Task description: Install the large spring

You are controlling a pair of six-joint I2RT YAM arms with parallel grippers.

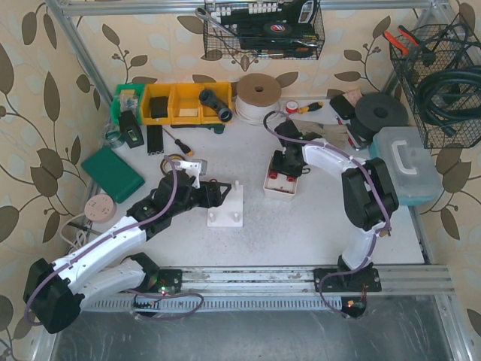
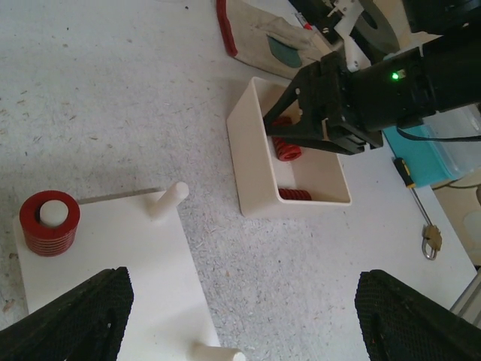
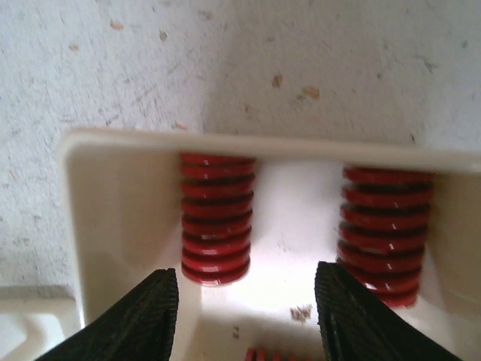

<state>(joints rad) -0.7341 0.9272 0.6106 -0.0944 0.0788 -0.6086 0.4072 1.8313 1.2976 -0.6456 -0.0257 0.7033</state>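
Right tool (image 3: 246,301) jaws apart, straddling red coil spring (image 3: 216,218) in white plastic tray (image 3: 263,147), nothing gripped yet; I'd centre, squeeze mid-coil, lift straight.

We take this for a workshop-style robot cell. A wire basket (image 1: 319,37) on the far wall holds a wrench (image 1: 218,22), and another (image 1: 443,139) holds pliers (image 1: 402,39). On the desk (image 1: 301,226) we see yellow parts bins (image 1: 184,119), a tape roll (image 1: 259,94), a screwdriver (image 1: 179,141) and a plastic toolbox (image 1: 406,162), all inside an aluminium frame (image 1: 83,53).
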